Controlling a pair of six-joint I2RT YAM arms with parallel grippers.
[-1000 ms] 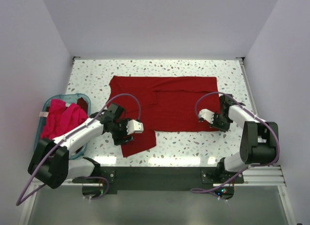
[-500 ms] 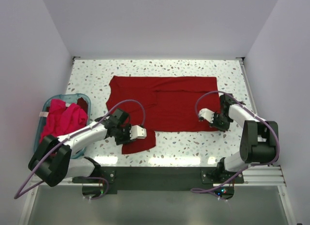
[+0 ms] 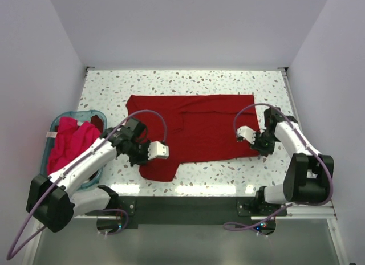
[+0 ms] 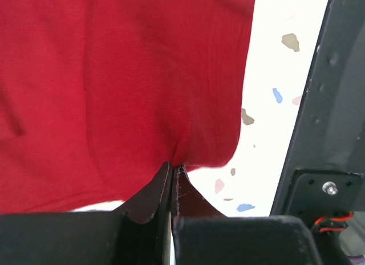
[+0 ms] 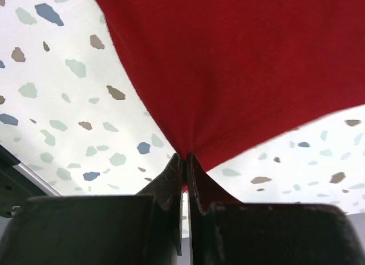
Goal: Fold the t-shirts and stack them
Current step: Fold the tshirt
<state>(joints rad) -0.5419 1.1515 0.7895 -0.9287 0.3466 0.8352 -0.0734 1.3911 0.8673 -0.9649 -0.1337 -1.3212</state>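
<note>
Overhead view: A deep crimson shirt [image 3: 199,128] lies spread across the middle of a speckled white table [image 3: 228,82], its long side running left to right. A flap at its near left hangs toward the front edge of the table. The left gripper [image 3: 146,158] sits at the left edge of that flap, and the right gripper [image 3: 262,149] sits at the shirt's near right corner. From up here the fingers of both are too small to make out. At the far left of the table stands a teal basket [image 3: 56,126] with brighter pink-red shirts [image 3: 71,142] heaped inside it, well apart from the crimson one.

Left wrist view: The left gripper [image 4: 172,174] has its two dark fingers pressed together on an edge of the crimson shirt [image 4: 114,77]. The cloth puckers where they pinch it and fans out above to fill most of the view. The speckled table [image 4: 279,60] shows to the right of the cloth, and a black rail [image 4: 325,105] runs along the right side.

Right wrist view: The right gripper [image 5: 185,162] has its fingers squeezed together on a corner of the crimson shirt [image 5: 239,65]. The fabric gathers to a point at the pinch and widens upward and to the right. The speckled table [image 5: 57,77] shows on the left and again under the cloth's lower right edge.
</note>
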